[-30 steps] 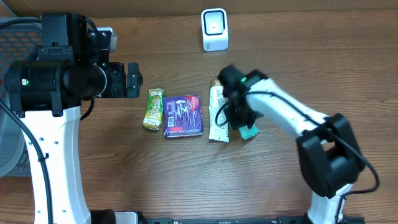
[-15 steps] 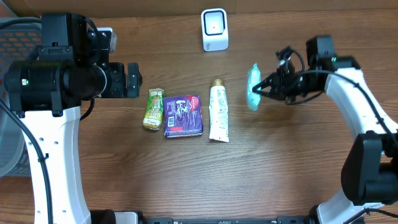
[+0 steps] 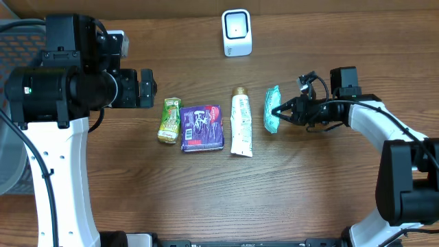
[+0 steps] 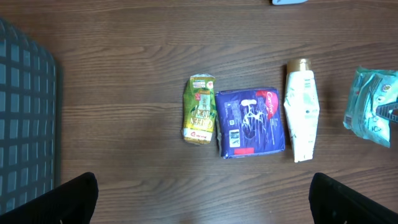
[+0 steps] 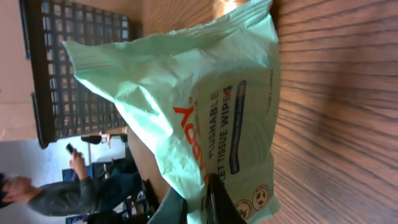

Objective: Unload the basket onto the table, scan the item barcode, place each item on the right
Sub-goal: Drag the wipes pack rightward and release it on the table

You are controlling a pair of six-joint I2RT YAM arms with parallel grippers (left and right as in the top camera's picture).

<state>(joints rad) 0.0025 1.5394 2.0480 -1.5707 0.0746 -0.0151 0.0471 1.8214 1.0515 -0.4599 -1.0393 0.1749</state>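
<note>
The item is a mint-green pack of flushable wipes (image 3: 272, 110), held edge-up just right of the white tube (image 3: 240, 122). My right gripper (image 3: 281, 112) is shut on the pack's right end. In the right wrist view the pack (image 5: 205, 93) fills the frame, its printed face toward the camera, with the gripper (image 5: 198, 205) pinching its lower edge. No barcode shows. The white scanner (image 3: 236, 32) stands at the back centre. My left gripper (image 3: 146, 88) hangs open high over the table's left, its dark fingertips (image 4: 74, 196) far apart and empty. The pack (image 4: 373, 107) shows at that view's right edge.
A green snack pouch (image 3: 169, 120), a purple pack (image 3: 202, 127) and the white tube lie in a row mid-table. A grey mesh basket (image 4: 25, 118) sits at the left edge. Bare wood lies in front of the row.
My right arm lifted the wipes pack from beside the tube, swung it out to the right, then brought it back left and lower, close to the tube. The left arm has not moved.
</note>
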